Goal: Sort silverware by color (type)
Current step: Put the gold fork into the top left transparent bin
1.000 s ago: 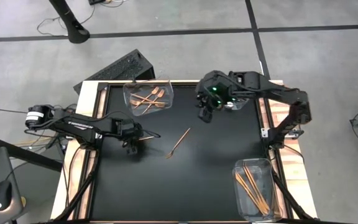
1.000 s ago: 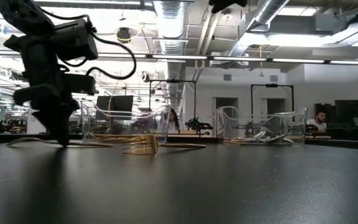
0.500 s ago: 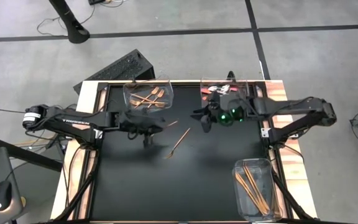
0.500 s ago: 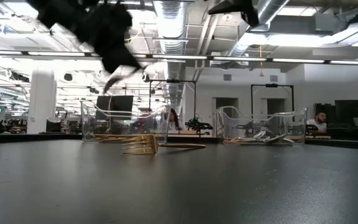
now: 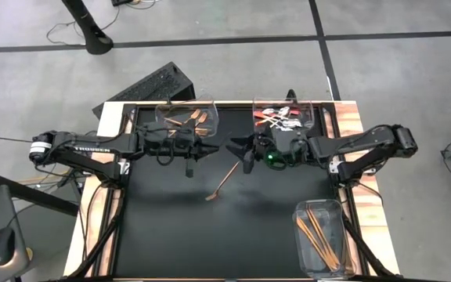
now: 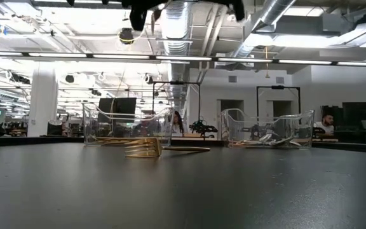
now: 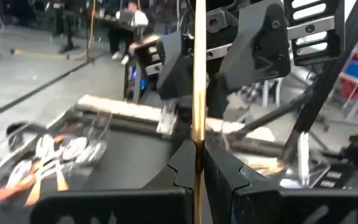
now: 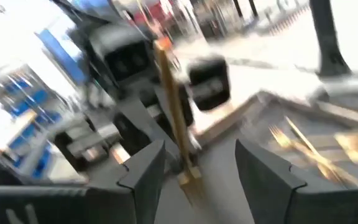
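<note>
High view: left gripper (image 5: 210, 149) clamped on a gold stick (image 5: 216, 147) at upper centre, tip-to-tip with right gripper (image 5: 232, 147), jaws wide. Fork (image 5: 223, 181) lies mid-mat. Fork bin (image 5: 187, 123) top left, spoon bin (image 5: 284, 116) top right, stick bin (image 5: 320, 235) lower right.

Left wrist: stick (image 7: 198, 74) vertical between fingers (image 7: 178, 169).

Right wrist: stick (image 8: 174, 118) between spread fingers (image 8: 143, 171).
</note>
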